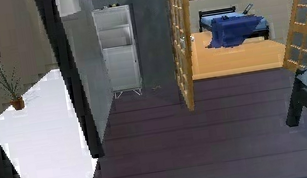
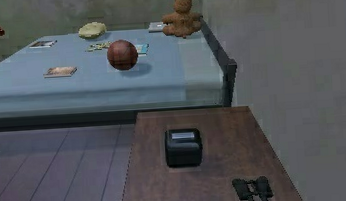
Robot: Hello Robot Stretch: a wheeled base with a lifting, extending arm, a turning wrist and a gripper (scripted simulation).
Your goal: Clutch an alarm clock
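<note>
the alarm clock (image 2: 183, 146) is a dark boxy thing standing on the brown table (image 2: 228, 125), near the middle of the top and well short of the bed (image 2: 90, 92) beyond, where a reddish ball (image 2: 122, 54) lies. the small dark shape at the arm side view's bottom edge, right of the clock and apart from it, is probably the gripper (image 2: 252, 190); too little of it shows to tell whether it grasps anything. the step in hand seems to be the approach. to do it well, line the arm up with the clock so the fingers meet its sides squarely, low enough to catch the body rather than skim the top. go slowly: a nudge could slide it along the smooth tabletop.
</note>
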